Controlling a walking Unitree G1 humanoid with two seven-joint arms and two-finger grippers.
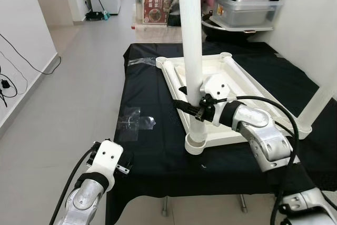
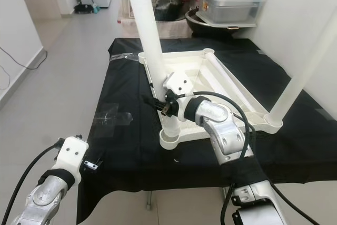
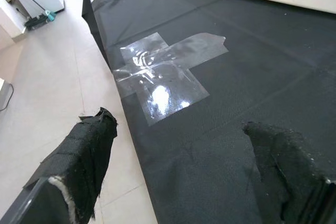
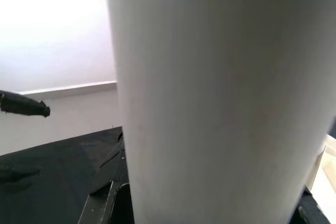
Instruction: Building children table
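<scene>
Left eye view: upturned white tabletop [image 1: 231, 85] lies on the black-covered desk [image 1: 152, 151]; a white leg [image 1: 192, 51] stands upright in its near-left corner socket. Right end effector [image 1: 196, 110] is clamped around the leg low down.

Left wrist view: left end effector [image 3: 184, 177] fingers spread, empty, over the desk's near-left edge by clear tape [image 3: 163, 77].

Right wrist view: the leg close up.
</scene>
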